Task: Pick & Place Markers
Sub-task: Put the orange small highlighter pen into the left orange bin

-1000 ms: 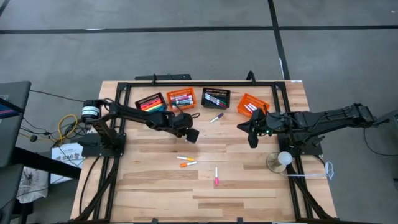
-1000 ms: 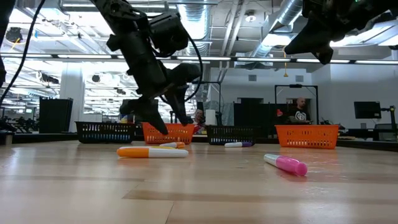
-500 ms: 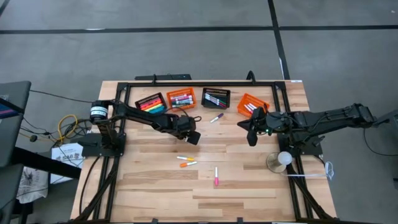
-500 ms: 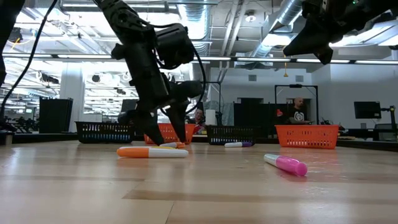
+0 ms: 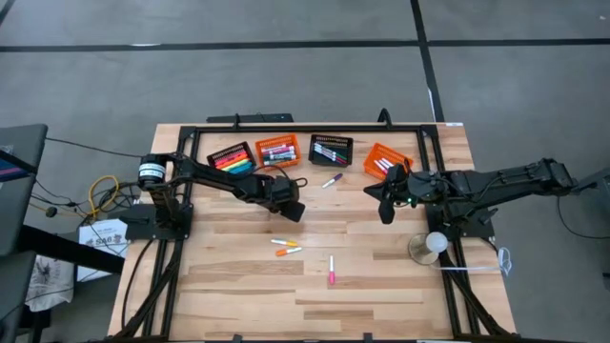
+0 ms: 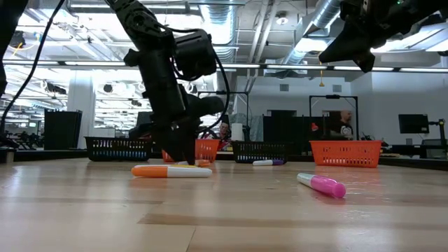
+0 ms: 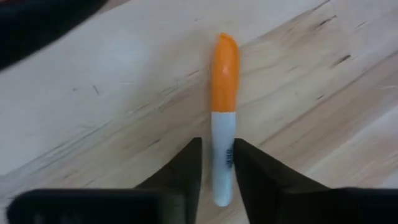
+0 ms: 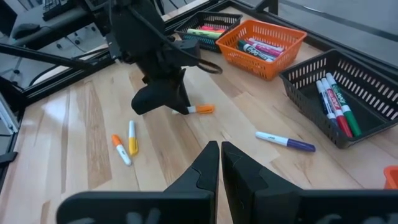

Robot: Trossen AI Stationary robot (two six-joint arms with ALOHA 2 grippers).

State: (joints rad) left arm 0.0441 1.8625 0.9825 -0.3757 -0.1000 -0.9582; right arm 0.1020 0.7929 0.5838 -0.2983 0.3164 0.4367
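Observation:
A marker (image 7: 222, 118) with a white barrel and an orange cap lies flat on the wooden table, and my left gripper (image 7: 217, 177) is closing around its barrel. My left gripper (image 5: 292, 209) stands at the table's middle, in front of the baskets, fingertips down at the tabletop (image 6: 183, 159). Three more markers (image 5: 285, 247) (image 5: 332, 270) lie loose nearer the front, and a purple one (image 5: 332, 179) lies by the baskets. My right gripper (image 5: 384, 210) hangs shut above the table's right half, touching nothing. My left gripper has the marker's white barrel (image 7: 222, 155), near its uncapped end, between its two fingers. The fingers (image 7: 189, 168) come from above, pointing down, one on each long side. The marker lies flat on the table, its orange cap (image 7: 224, 74) sticking out beyond the fingertips.
Four slotted baskets with markers stand in a row at the far edge: black (image 5: 232, 157), orange (image 5: 277, 151), black (image 5: 331, 150), orange (image 5: 386, 159). A round clear object (image 5: 429, 246) sits at the right front. Bare wood lies toward the near edge.
My left gripper has come down to the tabletop and is closing its fingers, which stood wide apart, around the orange-capped marker. The marker has stayed flat on the table.

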